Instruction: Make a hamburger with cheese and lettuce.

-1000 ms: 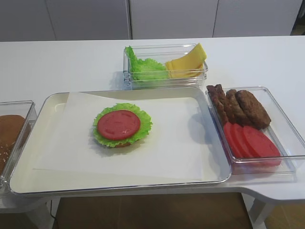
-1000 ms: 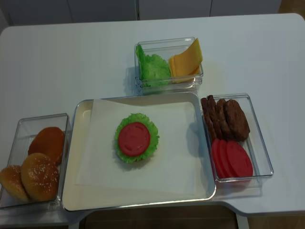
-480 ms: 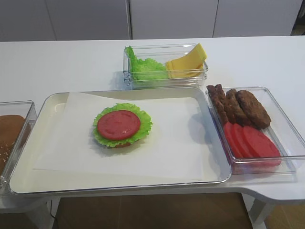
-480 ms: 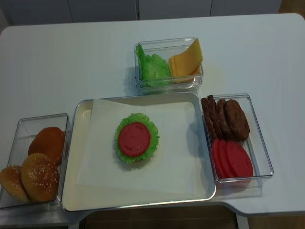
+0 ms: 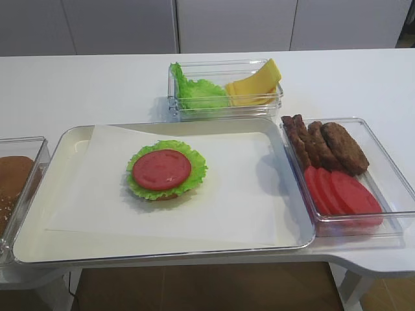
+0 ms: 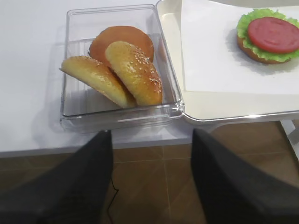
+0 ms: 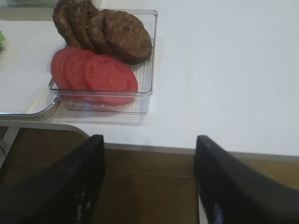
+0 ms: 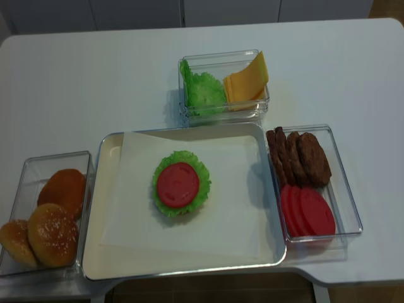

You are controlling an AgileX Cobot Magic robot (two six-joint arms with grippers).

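1. Exterior high view: the hamburger (image 5: pixel 166 172) sits on the paper liner (image 5: pixel 214 188) of the tray (image 5: pixel 39 240), left of the tray's middle. So far it is a bun base, a lettuce (image 5: pixel 194 170) leaf and a tomato disc on top.
2. Over the last second nothing on the tray or in the bins has shifted; the stack, slices and patties lie just as they did. My reading is that a placing step is finished and the next fetch has not begun.
3. Behind the hamburger, beyond the tray's far rim, a clear bin holds spare lettuce leaves on its left and the cheese (image 5: pixel 254 84) slices leaning on its right. No cheese is on the stack yet, so that layer is still owed.
4. Right of the hamburger, just beside the tray, a second bin holds dark patties (image 5: pixel 327 146) at the back and tomato slices (image 5: pixel 340 192) at the front.
5. Left of the hamburger, a third bin holds the bun tops (image 6: pixel 124 70).
6. The right gripper (image 7: pixel 148 184) hangs off the table's near edge, below the tomato bin, jaws spread wide and empty; it has widened slightly in the last second.
7. The left gripper (image 6: pixel 150 179) hangs below the bun bin, fingers apart, carrying nothing.
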